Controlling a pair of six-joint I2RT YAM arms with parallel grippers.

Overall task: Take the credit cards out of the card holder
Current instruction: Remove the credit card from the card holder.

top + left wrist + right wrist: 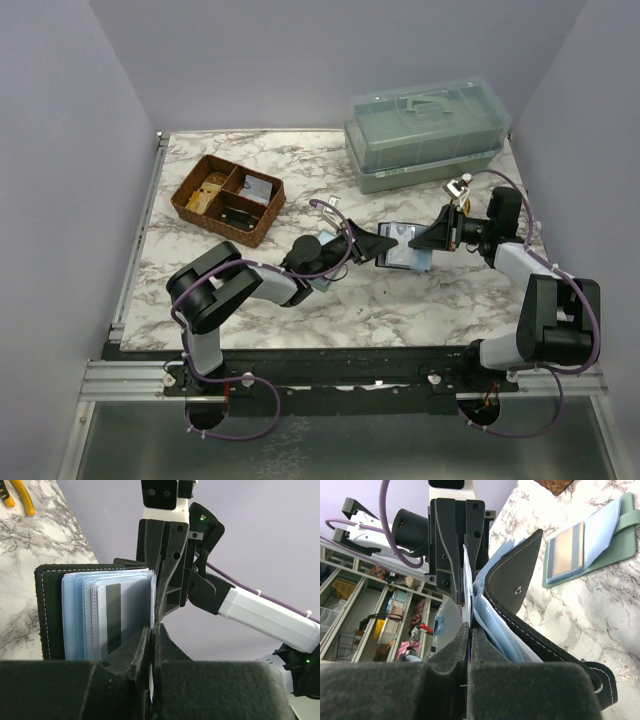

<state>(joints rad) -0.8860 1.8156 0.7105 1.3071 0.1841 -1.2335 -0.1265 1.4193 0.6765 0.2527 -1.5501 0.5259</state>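
The card holder (408, 260) is a black bifold wallet (47, 610) held up off the marble between both grippers, its snap flap (516, 580) spread open. Pale blue sleeves (75, 615) fan out of it. The outermost sleeve shows a credit card (127, 612) with a black stripe. My left gripper (152, 647) is shut on the lower edge of that outer sheet. My right gripper (469, 630) is shut on the same thin pale edge from the opposite side. Card and sleeve cannot be told apart at the pinch. In the top view the left gripper (385, 247) and right gripper (420, 240) meet tip to tip.
A brown wicker divided tray (228, 198) sits at the back left. A green lidded plastic box (428, 130) stands at the back right. A teal wallet (600, 545) with a card in it lies open on the marble. Yellow-handled pliers (20, 497) lie farther off.
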